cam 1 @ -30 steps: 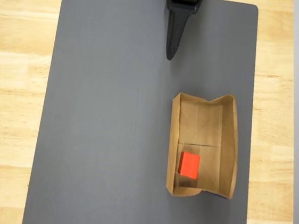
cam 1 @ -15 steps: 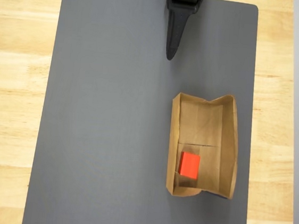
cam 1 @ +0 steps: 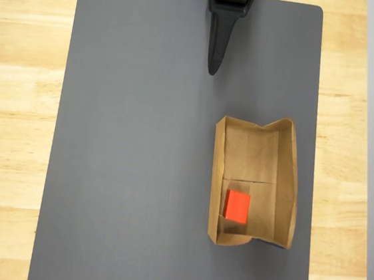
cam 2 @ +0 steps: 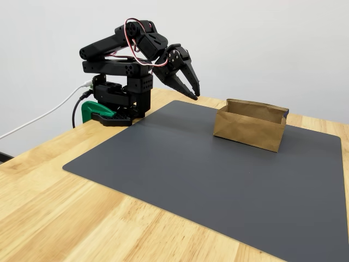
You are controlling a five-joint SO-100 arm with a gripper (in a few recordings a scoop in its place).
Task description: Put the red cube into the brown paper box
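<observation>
The red cube (cam 1: 237, 206) lies on the floor of the brown paper box (cam 1: 217, 176), in the lower left part, just below the fold line. In the fixed view the box (cam 2: 248, 131) stands on the right of the mat and its near wall hides the cube. My black gripper (cam 1: 212, 68) hangs at the top edge of the overhead view, well away from the box, pointing down at the mat. In the fixed view the gripper (cam 2: 193, 94) is raised above the mat's far edge, fingers together and holding nothing.
A dark grey mat (cam 1: 139, 148) covers the middle of the wooden table (cam 1: 18, 95). The arm's base with a green clamp (cam 2: 98, 112) sits at the back left in the fixed view, with a white cable (cam 2: 38, 121) running off left.
</observation>
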